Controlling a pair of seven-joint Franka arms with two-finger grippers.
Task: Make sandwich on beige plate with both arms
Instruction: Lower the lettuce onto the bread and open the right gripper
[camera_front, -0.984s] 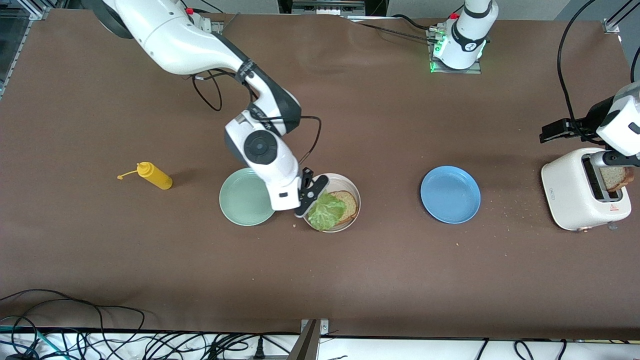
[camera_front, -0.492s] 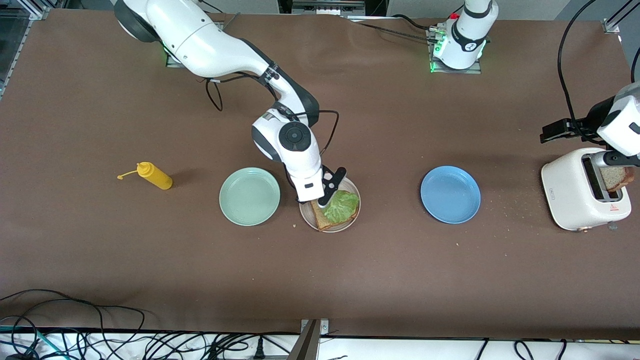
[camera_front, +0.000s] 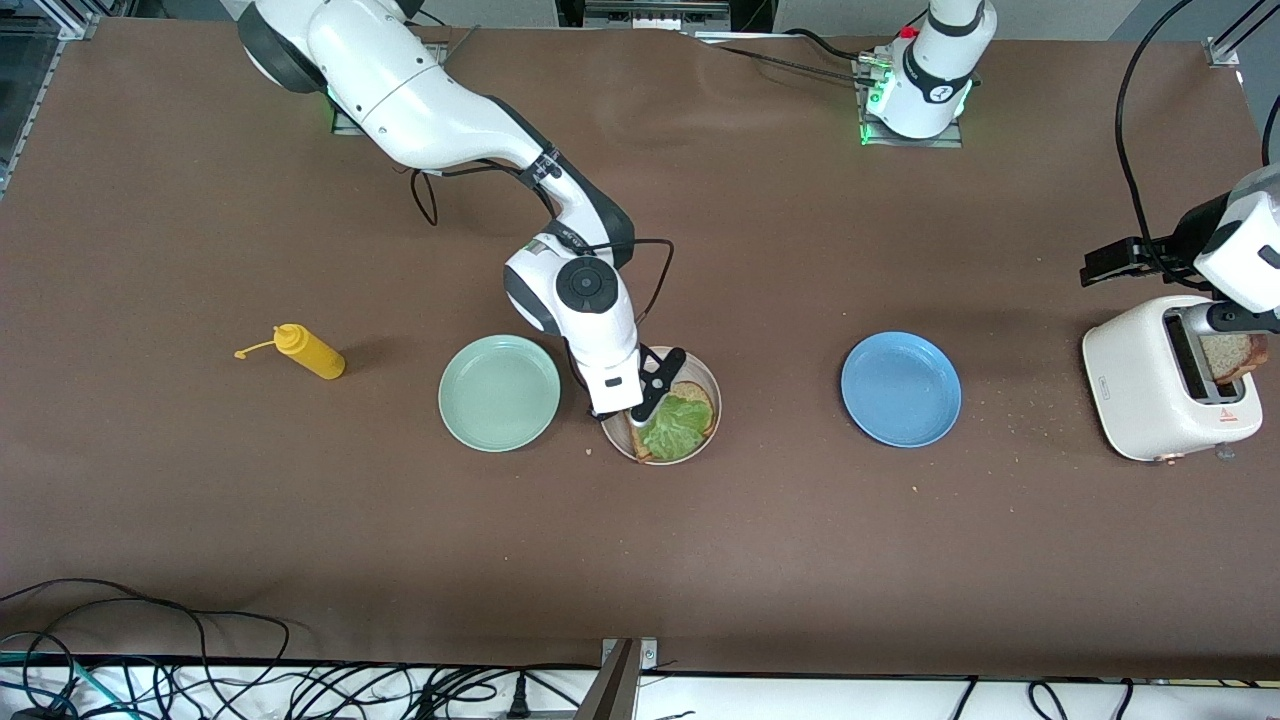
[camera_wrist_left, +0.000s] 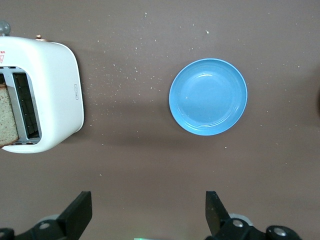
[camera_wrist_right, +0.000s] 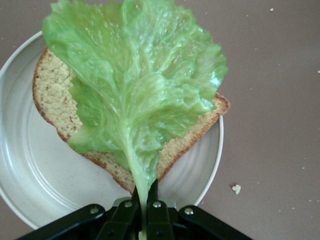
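So your right gripper (camera_wrist_right: 145, 200) is clamped on the lettuce leaf (camera_front: 674, 427) stem, draped over the bread slice (camera_wrist_right: 52, 92) on the beige plate (camera_front: 707, 375), between mint-green plate (camera_front: 499, 393) and blue plate (camera_front: 900, 389). Your left gripper (camera_wrist_left: 149, 215) waits spread wide near the toaster (camera_front: 1140, 380); its second slice (camera_front: 1225, 355) is half hidden.

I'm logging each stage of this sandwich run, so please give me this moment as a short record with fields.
stage: lettuce going onto first slice
right pincer: shut on the lettuce leaf by its stem, over the beige plate
bread slice: on the beige plate, under the leaf
left pincer: open, above the table near the toaster
second slice: in the toaster slot
blue plate: bare
mint-green plate: bare
mustard bottle: lying on the table
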